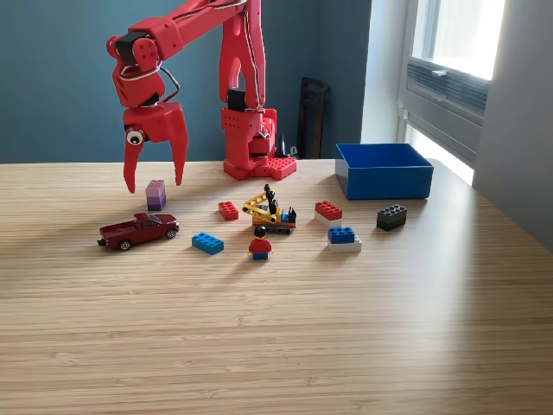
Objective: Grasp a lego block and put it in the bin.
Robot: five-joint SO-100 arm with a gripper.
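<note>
My red gripper (155,183) hangs open at the exterior view's left, fingers pointing down, with nothing between them. Just below its tips stands a purple lego block (155,195) on the wooden table. More blocks lie across the middle: a small red one (228,210), a blue one (207,243), a red-on-white one (328,211), a blue-on-white one (343,238) and a black one (391,216). The bright-blue bin (384,170) sits at the back right and looks empty.
A dark red toy pickup truck (138,231) stands left of the blocks. A small yellow lego vehicle (270,212) and a red-shirted minifigure (260,245) are in the middle. The arm's base (252,143) is clamped at the table's far edge.
</note>
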